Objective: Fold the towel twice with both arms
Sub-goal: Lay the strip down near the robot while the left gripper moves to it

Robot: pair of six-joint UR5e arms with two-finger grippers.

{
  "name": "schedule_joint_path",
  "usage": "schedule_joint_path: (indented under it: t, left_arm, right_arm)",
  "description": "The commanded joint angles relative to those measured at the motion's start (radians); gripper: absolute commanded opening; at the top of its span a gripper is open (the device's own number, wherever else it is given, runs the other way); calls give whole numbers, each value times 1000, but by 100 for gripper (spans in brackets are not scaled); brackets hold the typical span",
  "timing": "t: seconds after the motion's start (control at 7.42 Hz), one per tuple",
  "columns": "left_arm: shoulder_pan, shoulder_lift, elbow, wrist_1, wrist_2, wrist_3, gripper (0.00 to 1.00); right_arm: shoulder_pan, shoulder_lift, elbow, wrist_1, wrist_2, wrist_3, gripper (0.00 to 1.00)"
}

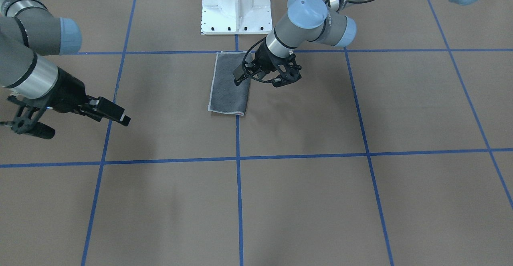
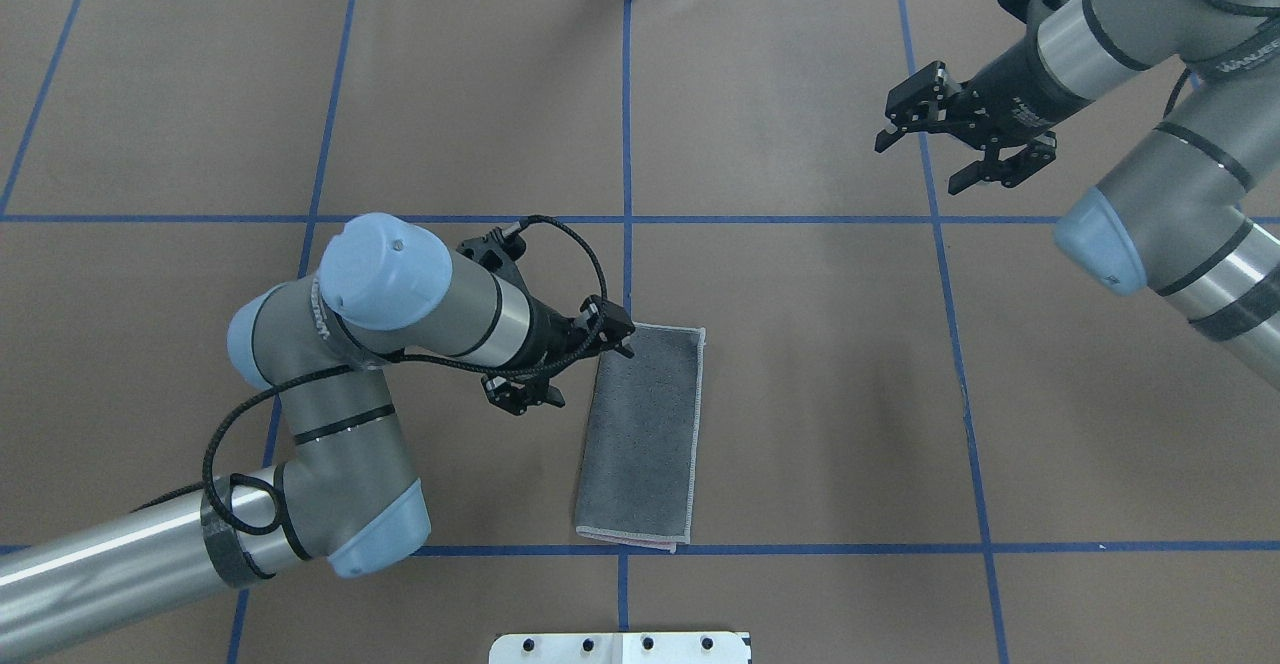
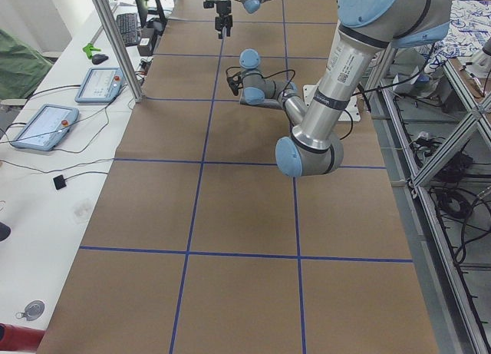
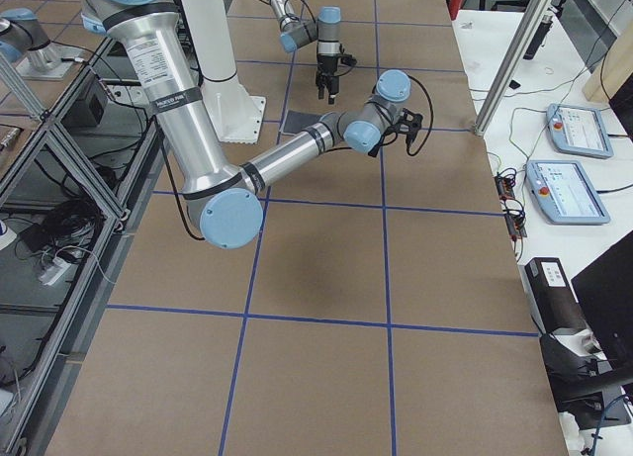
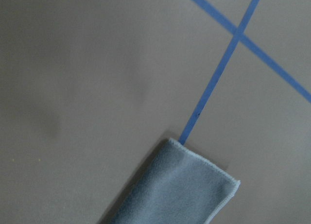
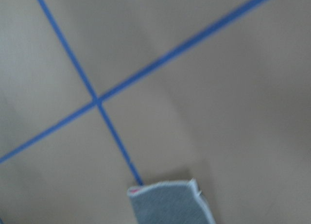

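A brown paper-covered counter (image 2: 800, 394), divided into large squares by blue tape lines (image 2: 627, 144), fills the overhead view; the white pedestal base (image 2: 620, 647) shows at the bottom centre edge. The towel (image 2: 645, 434) lies flat at the centre of the frame, across the middle vertical tape line. It is folded into a narrow rectangle with the dark grey face up. Its light grey stitched border runs along the right long edge, and a sliver of pink shows at the lower short edge, which rests beside the horizontal tape line nearest the base. The left arm (image 2: 400, 314) enters from the lower left corner, bends sharply at two blue-capped joints and points its wrist to the right, low over the counter. The left hand (image 2: 578, 369) sits at the towel's upper left corner with its fingers spread wide and nothing held. One finger is over that corner and the other over bare counter to the left of the towel; the upper finger is clear of the cloth. The left wrist view shows one short end of the towel lying flat on the paper. The right arm (image 2: 1150, 34) reaches in from the upper right corner. The right hand (image 2: 922, 162) is well apart from the towel, pointing left, with its fingers parted and empty.
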Motion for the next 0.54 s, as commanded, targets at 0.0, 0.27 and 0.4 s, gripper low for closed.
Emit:
schedule_joint_path:
  t: [0.0,0.27,0.4]
  left_arm:
    - [99,59,-66,44,75,-5,100]
    - [118,125,-117,44,75,-4,100]
    - [150,124,-114,44,96,-4,100]
  right_arm:
    - [23,-19,-9,3,-7,-64,100]
    - [22,-16,-8,3,-6,-62,100]
    - [23,-16,-5,3,-4,-62,100]
